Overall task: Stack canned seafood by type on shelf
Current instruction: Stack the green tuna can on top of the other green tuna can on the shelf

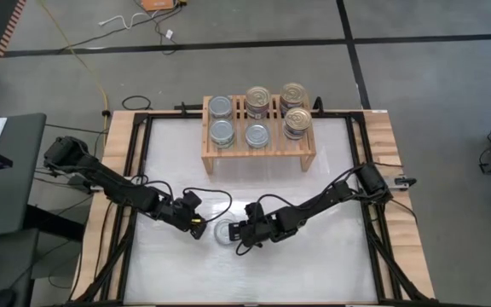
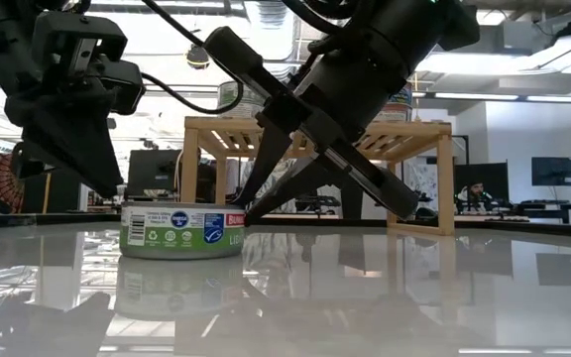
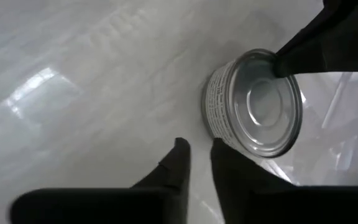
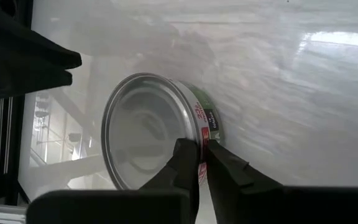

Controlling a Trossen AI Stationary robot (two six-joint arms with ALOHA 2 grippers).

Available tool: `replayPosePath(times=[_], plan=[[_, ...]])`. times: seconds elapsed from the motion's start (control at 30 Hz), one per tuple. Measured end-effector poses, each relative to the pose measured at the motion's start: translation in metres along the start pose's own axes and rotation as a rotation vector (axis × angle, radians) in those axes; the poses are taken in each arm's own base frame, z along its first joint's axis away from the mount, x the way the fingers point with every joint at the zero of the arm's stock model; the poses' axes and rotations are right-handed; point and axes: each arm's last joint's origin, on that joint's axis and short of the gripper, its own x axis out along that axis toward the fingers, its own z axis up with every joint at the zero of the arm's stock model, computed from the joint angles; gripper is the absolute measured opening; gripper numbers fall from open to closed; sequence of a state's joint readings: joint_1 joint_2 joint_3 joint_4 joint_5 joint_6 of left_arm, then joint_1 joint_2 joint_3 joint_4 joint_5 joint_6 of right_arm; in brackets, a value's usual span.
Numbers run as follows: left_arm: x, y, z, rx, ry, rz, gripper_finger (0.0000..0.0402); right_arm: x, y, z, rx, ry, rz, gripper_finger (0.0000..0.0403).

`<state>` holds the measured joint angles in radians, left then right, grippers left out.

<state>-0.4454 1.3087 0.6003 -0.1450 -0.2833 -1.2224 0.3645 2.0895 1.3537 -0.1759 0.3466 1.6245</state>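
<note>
One can (image 1: 221,232) with a plain silver top and a green-and-white label (image 2: 181,231) stands flat on the white table, near its front middle. My left gripper (image 1: 197,225) is shut, its tips right at the can's left side (image 3: 215,118). On the other side of the can is my right gripper (image 1: 240,230), also shut. The light-wood shelf (image 1: 258,153) stands at the far middle. Its slatted top carries several cans: silver-topped ones (image 1: 220,119) on the left and gold-topped ones (image 1: 295,109) on the right. My left gripper's shut tips (image 3: 219,149) are at about the height of the top of the can's left wall, slanting down from the table's left; I cannot tell whether they touch it. My right gripper presses its shut fingertips (image 4: 211,152) against the can's right wall just under the top rim (image 4: 199,134). It slants down from the table's right. The can stays flat on the table.
Black frame rails and cables (image 1: 135,183) run along the table's left and right sides. Bare white table (image 1: 254,192) lies between the can and the shelf. A person sits far back in the room (image 2: 476,195).
</note>
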Motion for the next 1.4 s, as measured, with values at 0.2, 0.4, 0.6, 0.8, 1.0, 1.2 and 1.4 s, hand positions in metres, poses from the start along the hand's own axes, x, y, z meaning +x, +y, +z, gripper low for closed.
replayPosePath(times=[0.2, 0.4, 0.6, 0.8, 1.0, 1.2, 1.4], plan=[[0.000, 0.000, 0.000, -0.029, 0.016, -0.005, 0.0145, -0.001, 0.000, -0.002, -0.006, 0.003, 0.000, 0.0056], [0.004, 0.001, -0.002, 0.006, 0.014, 0.012, 0.0250, -0.002, 0.000, -0.006, -0.012, 0.013, 0.006, 0.0056], [0.017, 0.006, -0.007, -0.111, 0.034, 0.068, 0.0306, -0.002, 0.000, -0.006, -0.005, 0.018, 0.006, 0.0056], [0.028, 0.002, -0.014, -0.208, 0.069, 0.039, 0.0305, -0.002, 0.000, -0.007, -0.003, 0.017, 0.005, 0.0054], [0.026, -0.016, -0.012, -0.241, 0.040, -0.136, 0.0298, -0.002, -0.001, -0.007, -0.005, 0.018, 0.005, 0.0045], [0.026, -0.018, -0.012, -0.271, 0.043, -0.160, 0.0298, -0.002, -0.001, -0.009, -0.014, 0.021, 0.006, 0.0034], [0.025, -0.023, -0.010, -0.287, 0.047, -0.222, 0.0298, -0.002, -0.002, -0.010, -0.019, 0.022, -0.002, 0.0028]])
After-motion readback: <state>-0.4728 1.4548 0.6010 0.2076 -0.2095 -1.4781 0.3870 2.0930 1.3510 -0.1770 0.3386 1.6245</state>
